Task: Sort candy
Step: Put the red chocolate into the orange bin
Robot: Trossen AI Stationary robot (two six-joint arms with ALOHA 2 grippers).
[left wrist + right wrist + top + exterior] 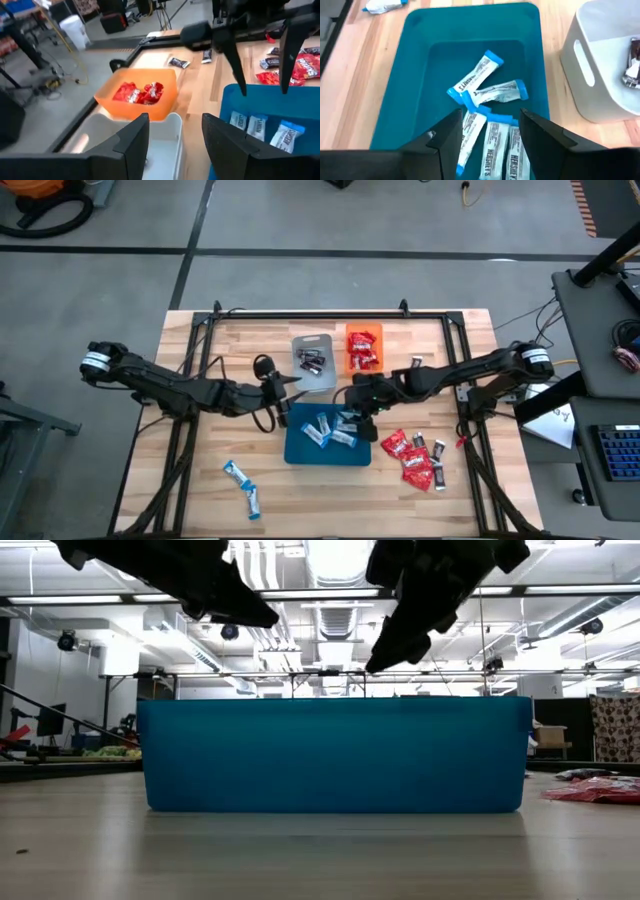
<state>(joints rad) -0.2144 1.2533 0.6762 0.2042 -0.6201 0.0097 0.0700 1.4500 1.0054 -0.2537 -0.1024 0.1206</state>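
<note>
The candy is partly sorted. Blue-and-white bars (485,85) lie in the blue tray (300,450), red packets (140,92) in the orange tray (351,350), and dark mini bars (312,360) in the grey tray (325,380). Loose red packets and dark bars (415,455) lie on the table's right, and two blue-and-white bars (241,485) lie near left. My right gripper (491,114) hangs open and empty over the blue tray's far part. My left gripper (175,120) is open and empty, raised at the grey tray's near-left corner (172,125).
The three trays stand close together mid-table, the grey and orange ones behind the blue one. A black metal frame (310,312) runs along the table's far edge and down both sides. Two dark bars (190,60) lie loose to the right of the orange tray. Bare wood (250,345) shows far left.
</note>
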